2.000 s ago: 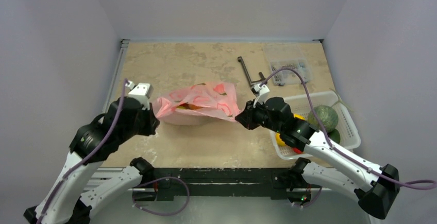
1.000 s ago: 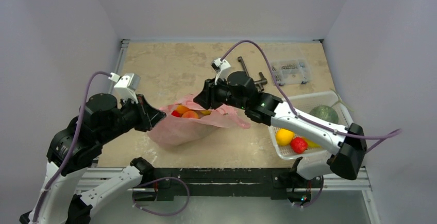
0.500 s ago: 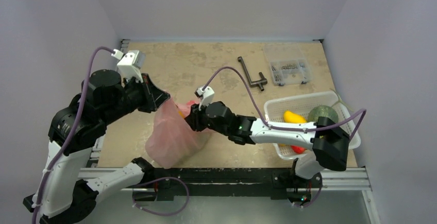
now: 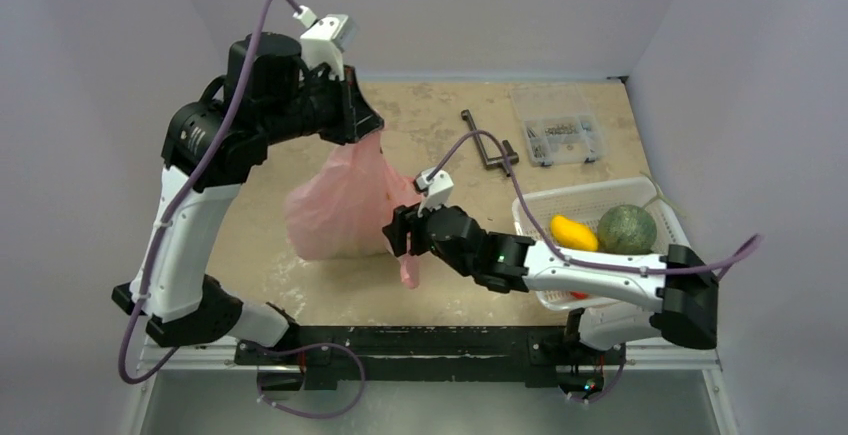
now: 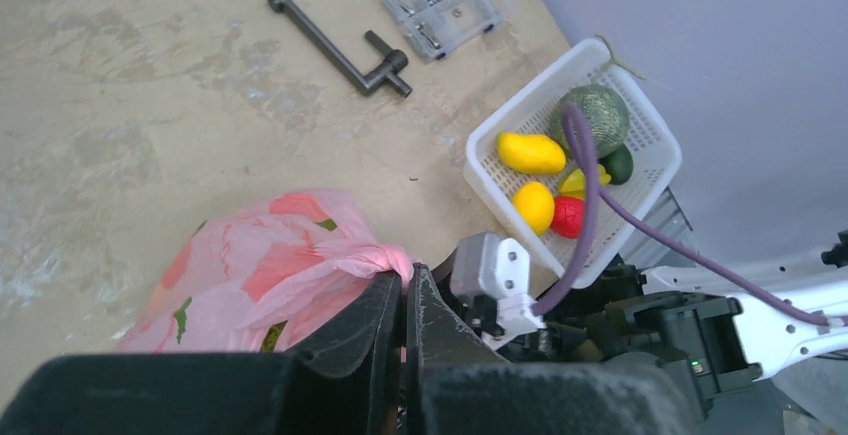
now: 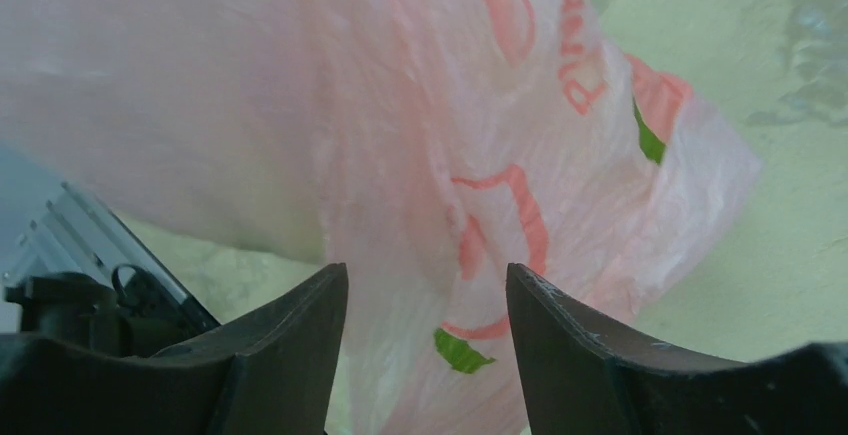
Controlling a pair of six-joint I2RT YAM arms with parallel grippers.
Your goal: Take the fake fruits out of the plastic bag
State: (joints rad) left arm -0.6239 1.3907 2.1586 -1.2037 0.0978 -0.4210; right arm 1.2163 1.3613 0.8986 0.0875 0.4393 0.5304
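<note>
- Left gripper (image 5: 405,290), pinched on a handle of the thin pink plastic bag (image 4: 335,210), has hoisted it toward one o'clock.
- Right gripper (image 6: 427,285) gapes empty at its bottom: emptying looks next.

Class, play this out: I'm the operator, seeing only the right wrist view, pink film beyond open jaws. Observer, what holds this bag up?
Observer: The left gripper, jaws shut on the bunched top of the plastic bag, which hangs below it.
Operator: Any fruit outside it?
Observer: Yes, a white basket holds a green melon, a yellow fruit and a red fruit.
Operator: Where is my gripper?
Observer: The right gripper sits at the bag's lower right side, seen from above.
</note>
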